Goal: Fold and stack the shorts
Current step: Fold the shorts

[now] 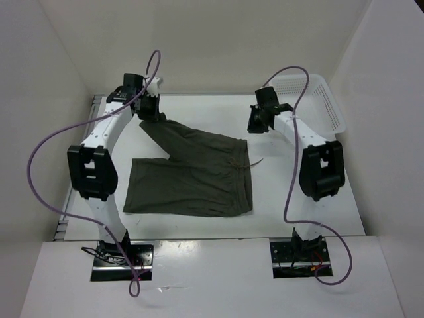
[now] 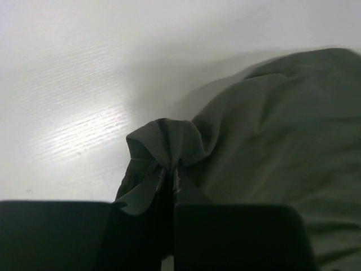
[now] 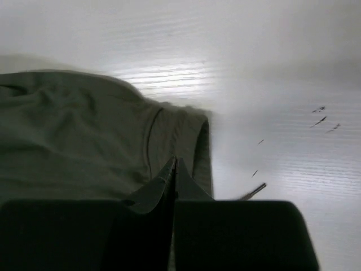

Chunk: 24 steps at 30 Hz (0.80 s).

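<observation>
White walls box in a pale counter [image 1: 311,205]. The left tool [image 1: 151,111] is pinching a bunched bit of leg hem at the far left, and from there the shorts [image 1: 199,175] spread flat across the counter's middle. The right tool [image 1: 260,122] has its fingers pressed together near the waistband's far corner, but I cannot tell whether any cloth sits between them, and its arm cuts off part of the white basket [image 1: 324,99].

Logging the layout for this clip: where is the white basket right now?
In the top view the white lattice basket sits at the far right corner of the table, just right of the right claw, apart from the shorts.
</observation>
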Available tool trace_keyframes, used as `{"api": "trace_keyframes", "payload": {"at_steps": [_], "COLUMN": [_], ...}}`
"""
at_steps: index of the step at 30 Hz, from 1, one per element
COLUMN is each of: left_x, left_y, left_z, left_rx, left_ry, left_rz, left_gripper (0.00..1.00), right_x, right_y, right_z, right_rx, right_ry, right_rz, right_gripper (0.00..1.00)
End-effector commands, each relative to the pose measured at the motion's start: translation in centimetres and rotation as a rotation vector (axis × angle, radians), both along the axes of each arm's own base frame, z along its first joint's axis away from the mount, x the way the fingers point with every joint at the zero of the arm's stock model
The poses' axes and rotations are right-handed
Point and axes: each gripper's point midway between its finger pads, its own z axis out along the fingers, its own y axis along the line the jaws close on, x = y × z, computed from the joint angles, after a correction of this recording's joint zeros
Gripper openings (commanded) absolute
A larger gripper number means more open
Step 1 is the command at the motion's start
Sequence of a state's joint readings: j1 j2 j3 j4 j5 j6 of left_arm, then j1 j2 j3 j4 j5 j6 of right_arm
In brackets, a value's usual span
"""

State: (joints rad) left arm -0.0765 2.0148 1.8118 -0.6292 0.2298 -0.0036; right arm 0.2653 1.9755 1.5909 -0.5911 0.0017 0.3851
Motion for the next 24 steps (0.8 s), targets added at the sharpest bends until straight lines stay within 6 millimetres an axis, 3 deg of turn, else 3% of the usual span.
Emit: {"api": "trace_keyframes", "payload": {"at_steps": [1, 3, 4, 5, 6, 7, 9, 10, 11, 12, 14, 15, 17, 18, 20, 21, 24], "left_x": [-3.9, -6.7, -7.7, -8.5, -8.7, -9.6, -9.6, -9.7, -9.5, -9.5, -9.0, -9.0, -8.9, -8.9, -8.9, -9.1, -8.8], "left_y": [-1.7, -1.7, -2.0, -2.0, -2.3, -2.0, -2.5, -2.9, -2.9, -2.9, -3.0, -2.8, -2.6, -2.6, -2.4, -2.4, -2.0], "left_z": [3.0, 1.3, 0.5, 0.0, -1.0, -2.6, -2.9, -2.9, -3.3, -3.3, -2.9, -2.9, -2.6, -2.5, -2.4, -2.8, -2.7], "left_rx": [-0.036, -0.019, -0.005, 0.011, 0.022, 0.036, 0.036, 0.037, 0.037, 0.037, 0.035, 0.042, 0.05, 0.05, 0.058, 0.059, 0.077], "left_ry": [-0.013, 0.048, 0.069, 0.083, 0.088, 0.124, 0.116, 0.116, 0.119, 0.119, 0.101, 0.1, 0.088, 0.088, 0.078, 0.087, 0.075], "left_rz": [-0.058, -0.061, -0.067, -0.066, -0.071, -0.064, -0.076, -0.085, -0.086, -0.086, -0.085, -0.08, -0.073, -0.073, -0.066, -0.066, -0.052], "left_gripper": [0.08, 0.09, 0.1, 0.1, 0.1, 0.11, 0.12, 0.12, 0.12, 0.12, 0.12, 0.12, 0.12, 0.12, 0.12, 0.12, 0.12], "right_x": [0.0, -1.8, -2.6, -2.7, -2.8, -2.3, -1.3, 0.1, 0.9, 2.4, 3.0, 3.1, 3.1, 3.0, 2.9, 2.5, 2.7], "right_y": [1.5, 1.7, 1.5, 1.6, 1.7, 2.2, 3.1, 3.6, 4.1, 4.5, 5.5, 5.4, 5.4, 5.2, 5.5, 5.6, 5.9], "right_z": [6.6, 6.2, 4.7, 4.2, 3.1, 2.7, 0.3, 1.0, -1.2, -0.4, -1.6, -3.4, -4.2, -5.3, -5.5, -5.8, -6.0], "right_rx": [0.053, 0.061, 0.059, 0.064, 0.066, 0.094, 0.096, 0.108, 0.111, 0.117, 0.121, 0.104, 0.098, 0.082, 0.098, 0.106, 0.121], "right_ry": [-0.212, -0.199, -0.159, -0.156, -0.135, -0.137, -0.1, -0.122, -0.081, -0.101, -0.064, -0.03, 0.011, 0.036, 0.037, 0.049, 0.05], "right_rz": [0.071, 0.09, 0.079, 0.072, 0.077, 0.071, 0.065, 0.058, 0.056, 0.057, 0.064, 0.057, 0.046, 0.04, 0.05, 0.057, 0.055], "right_gripper": [0.0, 0.0, 0.01, 0.16, 0.59, 0.66, 0.68, 0.7, 0.7, 0.7, 0.71, 0.71, 0.71, 0.68, 0.61, 0.41, 0.06]}}
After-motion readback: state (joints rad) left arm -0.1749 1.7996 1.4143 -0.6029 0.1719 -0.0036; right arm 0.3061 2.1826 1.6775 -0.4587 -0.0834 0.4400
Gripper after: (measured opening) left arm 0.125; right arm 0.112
